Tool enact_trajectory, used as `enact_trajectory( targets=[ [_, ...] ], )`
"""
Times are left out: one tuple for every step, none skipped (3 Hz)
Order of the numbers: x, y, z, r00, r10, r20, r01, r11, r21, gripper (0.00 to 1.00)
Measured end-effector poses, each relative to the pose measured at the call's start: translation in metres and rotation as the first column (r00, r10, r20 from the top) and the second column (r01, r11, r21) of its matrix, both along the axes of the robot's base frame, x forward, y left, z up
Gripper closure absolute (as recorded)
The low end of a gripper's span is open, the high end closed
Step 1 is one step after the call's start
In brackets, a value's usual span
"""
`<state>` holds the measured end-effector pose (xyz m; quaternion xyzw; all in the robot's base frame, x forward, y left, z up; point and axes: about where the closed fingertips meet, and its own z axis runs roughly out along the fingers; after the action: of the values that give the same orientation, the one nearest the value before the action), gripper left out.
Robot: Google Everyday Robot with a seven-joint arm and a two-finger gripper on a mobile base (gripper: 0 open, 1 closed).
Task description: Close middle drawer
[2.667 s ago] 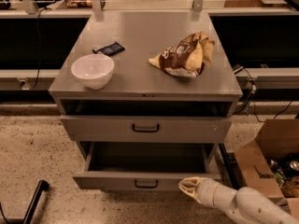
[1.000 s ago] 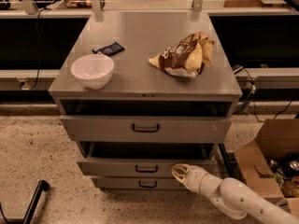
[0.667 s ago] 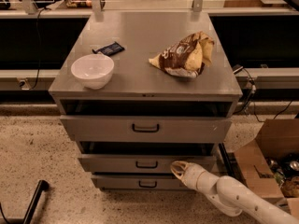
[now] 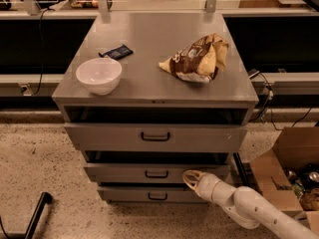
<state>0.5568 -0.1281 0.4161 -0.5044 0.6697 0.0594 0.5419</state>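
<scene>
The middle drawer (image 4: 119, 173) is a low grey front with a small black handle (image 4: 156, 174), second of three in the grey metal cabinet. It sits nearly flush, sticking out only slightly, with a thin dark gap above it. My gripper (image 4: 190, 178) is at the right part of that drawer front, touching it, with the white arm (image 4: 249, 205) coming in from the lower right. The top drawer (image 4: 155, 136) sticks out a little. The bottom drawer (image 4: 149, 195) is just below.
On the cabinet top (image 4: 159, 78) stand a white bowl (image 4: 98, 75), a dark wrapper (image 4: 116, 52) and a brown chip bag (image 4: 196, 59). An open cardboard box (image 4: 289, 176) with items sits on the floor at right. A black bar (image 4: 35, 215) lies lower left.
The middle drawer was pulled far out and has slid back into the cabinet until nearly flush. My gripper has moved inward with it, staying against its front.
</scene>
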Motion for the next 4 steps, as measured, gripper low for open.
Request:
enact_trajectory(
  targets=[
    [-0.005, -0.003, 0.006, 0.9999, 0.017, 0.003, -0.017, 0.999, 0.027, 1.00],
    [-0.006, -0.006, 0.007, 0.9997, 0.026, 0.000, -0.026, 0.998, 0.049, 1.00],
    [0.000, -0.002, 0.005, 0.9990, 0.043, -0.008, -0.042, 0.997, 0.070, 1.00],
    [0.010, 0.004, 0.002, 0.9983, 0.056, -0.014, -0.055, 0.994, 0.095, 1.00]
  ],
)
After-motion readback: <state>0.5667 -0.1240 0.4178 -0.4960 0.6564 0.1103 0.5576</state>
